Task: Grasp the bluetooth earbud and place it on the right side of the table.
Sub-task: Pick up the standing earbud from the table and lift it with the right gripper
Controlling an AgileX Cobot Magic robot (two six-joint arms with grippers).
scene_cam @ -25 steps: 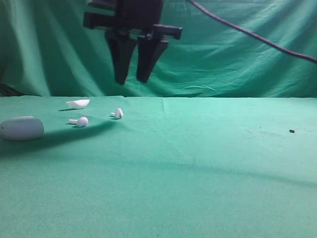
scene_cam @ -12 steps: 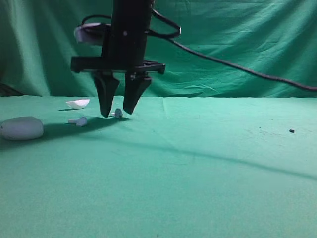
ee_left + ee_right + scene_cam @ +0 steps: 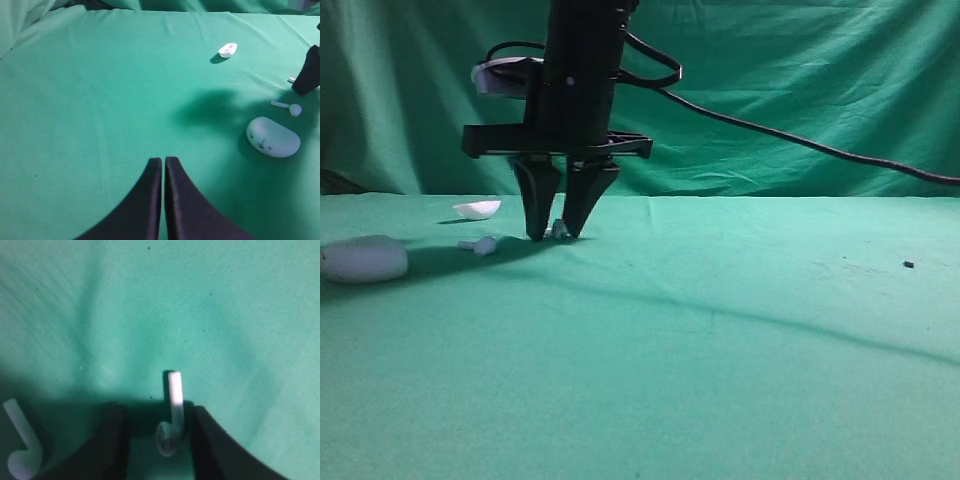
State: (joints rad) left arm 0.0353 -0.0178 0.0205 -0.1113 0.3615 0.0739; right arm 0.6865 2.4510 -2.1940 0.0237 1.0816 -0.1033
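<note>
Exterior high view, left to right: a white oval pebble-like case [image 3: 363,259], a second small white earbud [image 3: 480,245] and a white shallow shell [image 3: 478,209] are seen on the green felt-covered table [image 3: 720,340]. The tiny glossy white earbud [image 3: 171,415] is straddled, not yet pinched, by the partly open black right gripper [image 3: 552,232]. The black left gripper [image 3: 163,165] is seen closed, empty.

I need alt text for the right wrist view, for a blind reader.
Two dark fingers of the right pincer flank a small white bluetooth earbud lying on the green table, stem pointing away. A second earbud lies at lower left.
</note>
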